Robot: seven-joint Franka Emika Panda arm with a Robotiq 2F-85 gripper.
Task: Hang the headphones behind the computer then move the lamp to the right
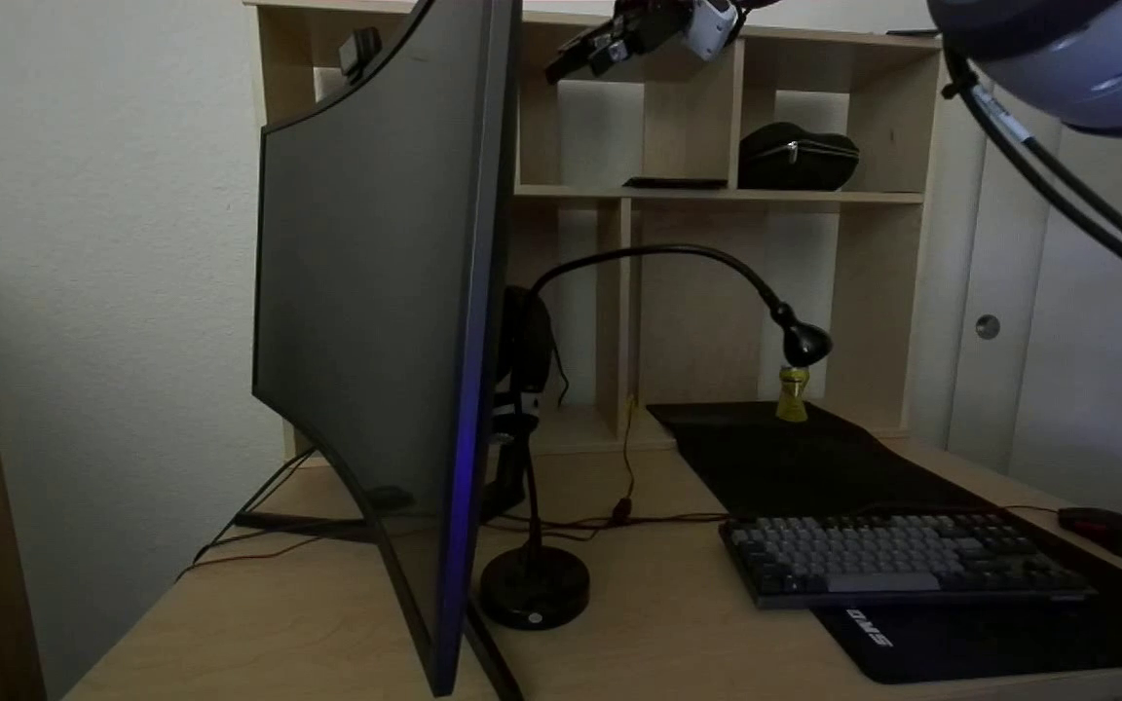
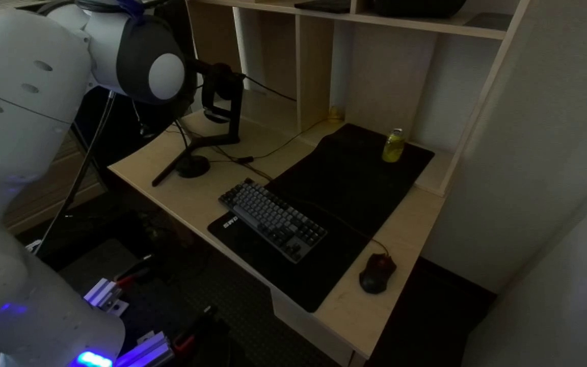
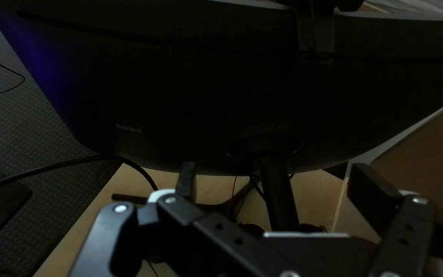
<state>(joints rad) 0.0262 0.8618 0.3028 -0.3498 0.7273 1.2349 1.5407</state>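
Leftmost in an exterior view, at eleven o'clock from the base of the lamp (image 1: 534, 589), the curved monitor (image 1: 376, 292) rises over the surface (image 1: 649, 604). Behind it, at twelve, I see a dark rounded shape that looks like the headphones (image 1: 537, 341), up at the monitor's stand (image 2: 236, 114); it is too dim for me to tell what bears it. The lamp stands upright with its base just beside a leg of the stand; whether they touch I cannot tell. Its neck climbs toward twelve, then bows over until the head tips down between one and two. High at twelve, on the monitor's rear side, is my tool (image 3: 274, 173): the wrist view shows it spread wide, its two sides well apart, with the monitor's dark back beyond. At two a small yellow container (image 1: 793, 394) stands upright on a black mat (image 1: 746, 458), well apart from the lamp's base. At one, a black zippered case (image 1: 798, 161) rests in an upper compartment of the shelf unit (image 1: 878, 302). At three lies the keyboard (image 1: 902, 555), mostly on the mat, and farther out the mouse (image 1: 1118, 537) sits on the bare surface just beside the mat. At far right, between one and two, my arm (image 1: 1058, 58) shows.
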